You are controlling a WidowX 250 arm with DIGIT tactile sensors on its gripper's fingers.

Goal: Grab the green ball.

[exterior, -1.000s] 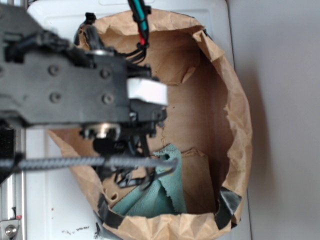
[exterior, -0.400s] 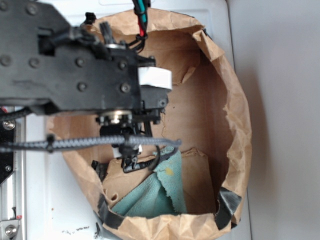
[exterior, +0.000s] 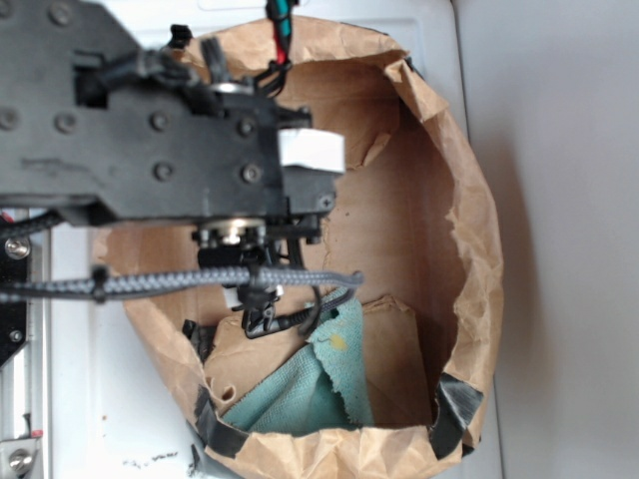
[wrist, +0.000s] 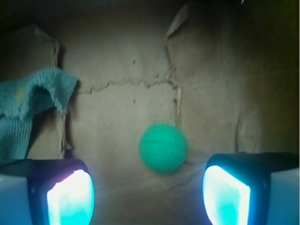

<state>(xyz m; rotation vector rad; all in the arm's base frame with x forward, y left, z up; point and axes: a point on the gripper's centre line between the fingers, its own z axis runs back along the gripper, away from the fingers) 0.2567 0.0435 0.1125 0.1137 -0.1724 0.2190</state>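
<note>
In the wrist view, one teal cloth (wrist: 28, 110) is seen at the left, then one green ball (wrist: 163, 148) resting on the brown paper bag (wrist: 117, 61) floor. The gripper (wrist: 147, 190) is spread wide, nothing held. The ball is not yet grasped; descent and closing are judged to remain.

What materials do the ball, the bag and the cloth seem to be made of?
Ball: likely rubber or soft plastic, matte green, with a dimpled grid surface. Bag: brown paper, creased, with torn edges. Cloth: teal looped fabric, probably terry, with frayed edges.
</note>
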